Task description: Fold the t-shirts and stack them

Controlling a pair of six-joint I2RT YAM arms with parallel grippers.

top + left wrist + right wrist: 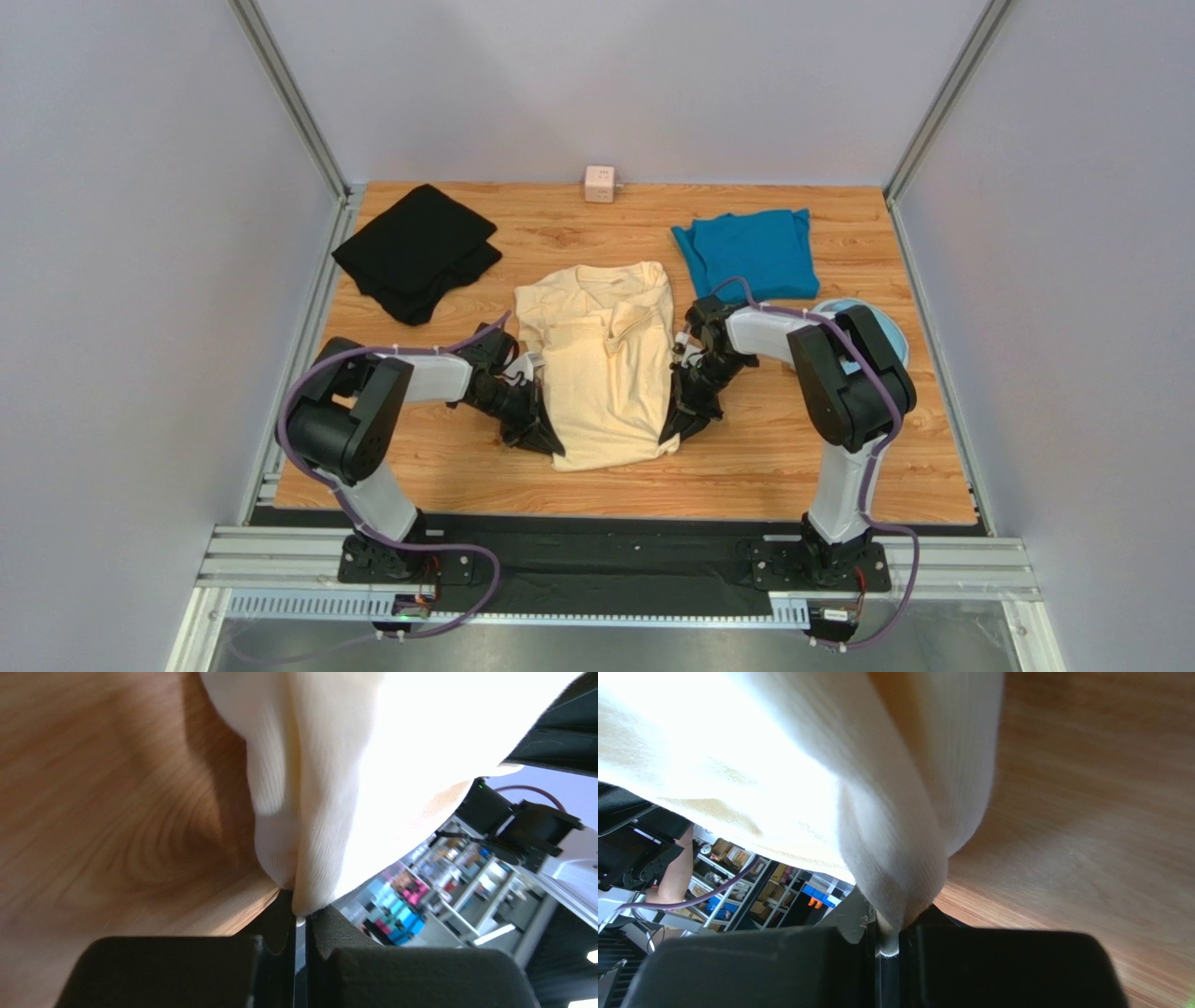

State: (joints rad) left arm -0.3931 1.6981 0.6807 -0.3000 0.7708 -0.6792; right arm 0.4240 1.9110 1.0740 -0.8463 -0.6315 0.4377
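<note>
The cream shirt (603, 357) lies mid-table (786, 448), with its long axis running near to far and the collar at the far end. The left gripper (544, 437) pinches the near-left edge and the right gripper (679, 417) the near-right edge, so all 2 pairs of jaws are pressed together on cloth. The bulk of the shirt lies beyond both grippers, so the fold should probably carry the hem toward the collar

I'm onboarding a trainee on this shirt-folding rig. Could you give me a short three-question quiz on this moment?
1. True or false: the left gripper and right gripper are both shut on the cream shirt.
2. Where does the black shirt lie? A far-left corner, B far-right corner, C centre.
3. Fill in: the pink cube sits at the table's ___ edge.
Key: 1 true; 2 A; 3 far.
</note>
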